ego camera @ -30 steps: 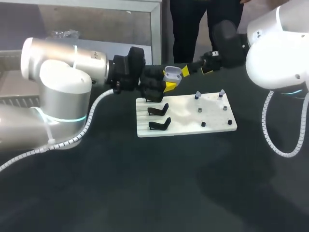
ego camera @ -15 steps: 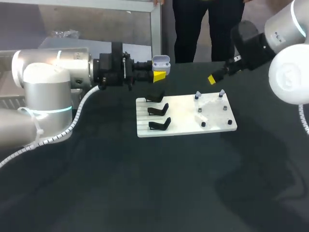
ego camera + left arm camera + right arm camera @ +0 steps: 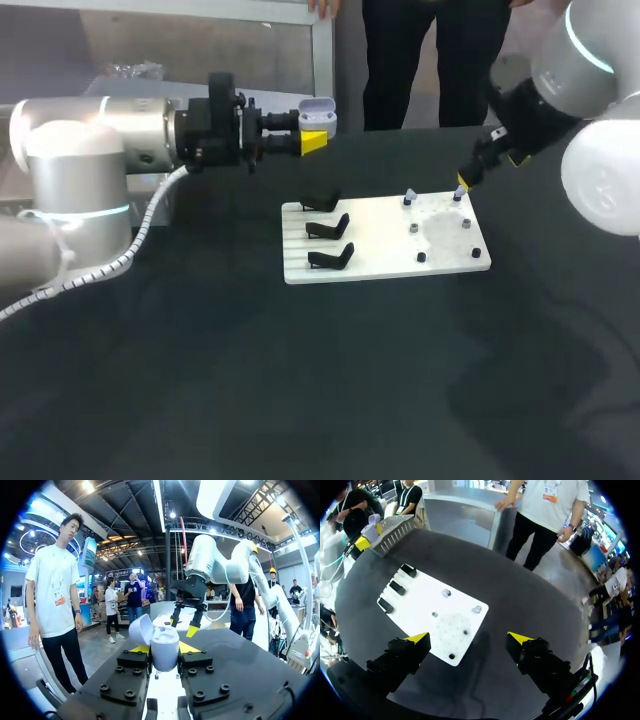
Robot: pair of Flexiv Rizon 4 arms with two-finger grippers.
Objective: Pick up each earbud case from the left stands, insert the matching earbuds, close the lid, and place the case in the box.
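Note:
A pale earbud case [image 3: 317,113] with its lid up sits between the yellow fingertips of my left gripper [image 3: 313,140], held in the air left of and behind the white board [image 3: 385,262]. In the left wrist view the case [image 3: 164,650] fills the left gripper [image 3: 163,648], which is shut on it. Two earbuds [image 3: 409,197] [image 3: 458,193] stand on pegs at the board's far right. My right gripper [image 3: 466,179] hangs open just above the rightmost earbud. From the right wrist, its gripper [image 3: 469,639] is wide open over the board [image 3: 420,610] and the earbuds [image 3: 476,609].
Three black stands [image 3: 328,228] line the board's left side, all empty. Small dark pegs [image 3: 421,257] dot its right half. A grey perforated tray [image 3: 395,532] lies past the board near my left gripper. Dark tabletop [image 3: 300,380] stretches in front of the board.
My left gripper has drawn back left and up from the board with the case. My right gripper has swung right and down to the board's far right corner.

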